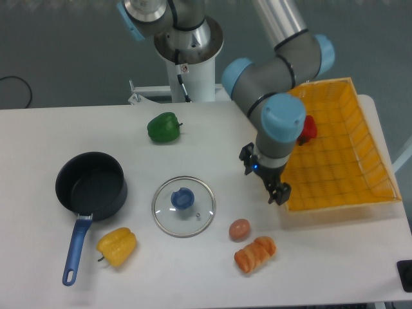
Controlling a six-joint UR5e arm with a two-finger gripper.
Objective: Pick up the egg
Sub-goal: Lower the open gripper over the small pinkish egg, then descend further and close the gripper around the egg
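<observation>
The egg [239, 229] is small, smooth and pinkish tan. It lies on the white table to the right of the glass lid, just behind the orange bread. My gripper [264, 175] points down, above and to the right of the egg, close to the orange tray's left edge. Its two black fingers [280, 192] stand apart with nothing between them. The gripper is well apart from the egg.
An orange ridged bread [255, 253] lies right by the egg. A glass lid with a blue knob [183, 206], a black pot with a blue handle [91, 185], a yellow pepper [117, 246] and a green pepper [163, 127] lie to the left. The orange tray [341, 174] holds a red pepper [308, 129].
</observation>
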